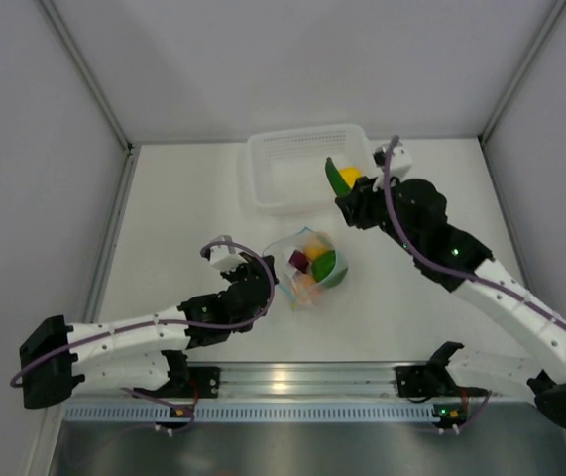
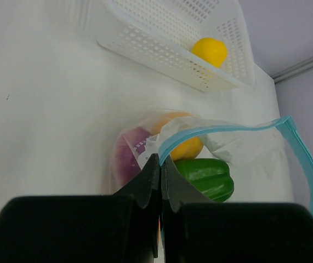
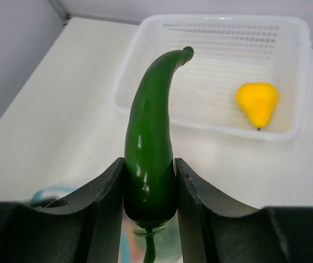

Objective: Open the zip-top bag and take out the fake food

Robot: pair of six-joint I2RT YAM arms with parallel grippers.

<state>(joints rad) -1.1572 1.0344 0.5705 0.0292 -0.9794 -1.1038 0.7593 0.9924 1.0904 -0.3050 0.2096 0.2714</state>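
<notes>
The clear zip-top bag (image 1: 312,266) lies open at the table's middle, its light blue zip strip (image 2: 304,164) arching wide. Inside show a green pepper (image 2: 205,176), a yellow-orange fruit (image 2: 186,147) and a purple piece (image 2: 131,159). My left gripper (image 2: 160,159) is shut on the bag's blue zip edge. My right gripper (image 3: 149,167) is shut on a slim green chili (image 3: 151,137) and holds it above the table near the basket's front right corner; the chili also shows in the top view (image 1: 337,176). A yellow pear (image 3: 256,102) lies in the white mesh basket (image 1: 263,174).
The white mesh basket (image 3: 129,76) stands at the back centre of the white table. Grey enclosure walls stand on the left, right and back. A metal rail (image 1: 292,382) carrying the arm bases runs along the near edge.
</notes>
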